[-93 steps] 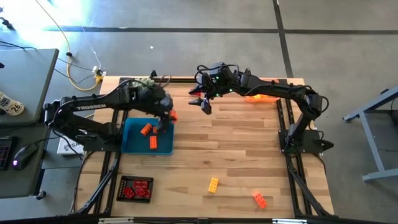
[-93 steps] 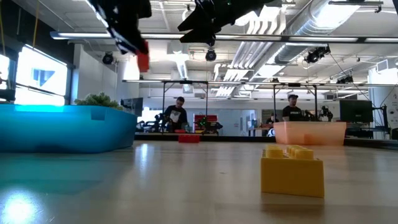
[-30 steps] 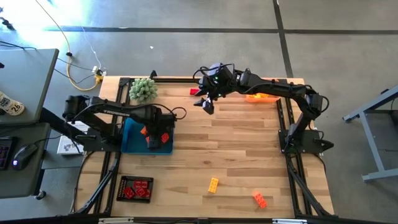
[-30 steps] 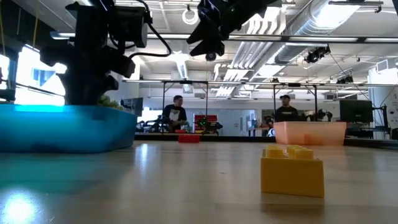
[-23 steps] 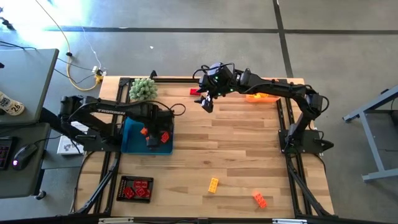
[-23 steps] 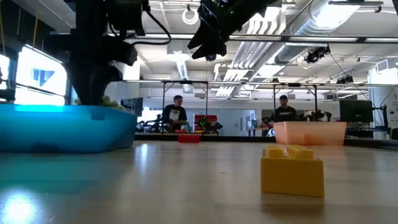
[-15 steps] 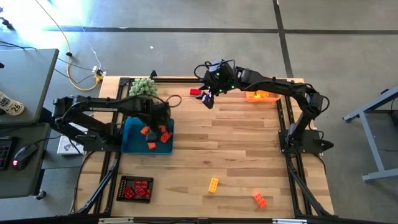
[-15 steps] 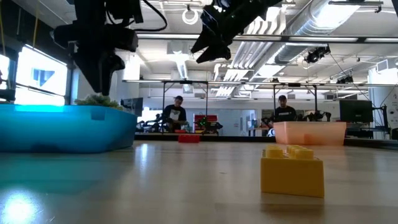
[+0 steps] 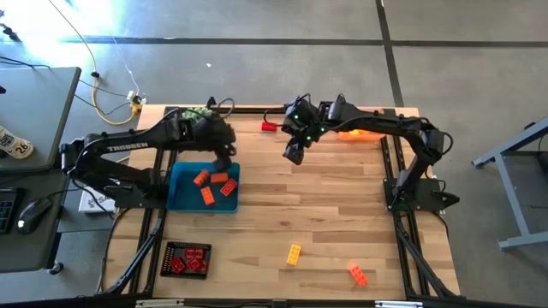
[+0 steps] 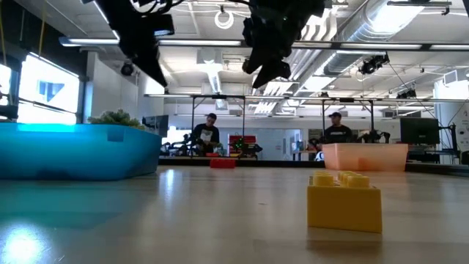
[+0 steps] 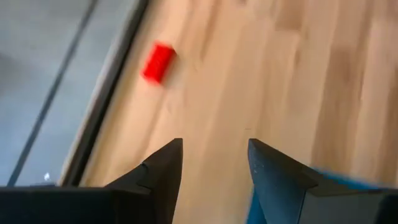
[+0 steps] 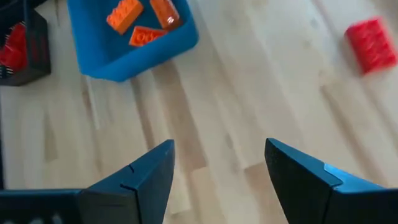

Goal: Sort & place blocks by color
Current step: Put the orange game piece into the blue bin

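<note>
Orange blocks (image 9: 213,183) lie in the blue tray (image 9: 179,195); left gripper (image 9: 223,159) and right gripper (image 9: 294,154) hover, seemingly open-jawed and empty.

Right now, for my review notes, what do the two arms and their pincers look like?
Both arms are dark, near-black, jointed links with black cables looping near the wrists. The left arm carries white lettering along its upper link; the right arm shows small green lights near its wrist. The left pincer and the right pincer each have two dark, wedge-shaped tapering fingers.
</note>
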Motion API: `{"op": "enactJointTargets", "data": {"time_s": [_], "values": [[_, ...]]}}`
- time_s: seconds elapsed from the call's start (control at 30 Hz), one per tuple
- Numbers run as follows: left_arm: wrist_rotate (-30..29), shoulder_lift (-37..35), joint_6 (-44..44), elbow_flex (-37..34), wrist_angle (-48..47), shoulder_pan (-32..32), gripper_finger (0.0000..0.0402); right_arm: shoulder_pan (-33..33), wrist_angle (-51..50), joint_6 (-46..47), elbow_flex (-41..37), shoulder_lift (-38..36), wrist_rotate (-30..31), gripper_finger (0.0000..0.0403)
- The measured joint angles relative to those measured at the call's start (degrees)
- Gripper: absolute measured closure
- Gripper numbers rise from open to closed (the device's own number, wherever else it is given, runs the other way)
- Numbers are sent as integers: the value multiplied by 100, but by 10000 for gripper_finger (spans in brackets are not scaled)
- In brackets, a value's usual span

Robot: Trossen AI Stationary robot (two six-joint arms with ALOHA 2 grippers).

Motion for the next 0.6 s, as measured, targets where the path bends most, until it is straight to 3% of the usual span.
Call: {"op": "enactJointTargets", "data": {"time_s": [0.33, 0.6], "values": [[-88, -8, -1, 0, 1303, 375, 232, 636, -410, 2638, 0, 0, -248, 166], [-85, -6, 1, 0, 1587, 488, 232, 1351, -522, 4816, 0, 2, -258, 166]]}}
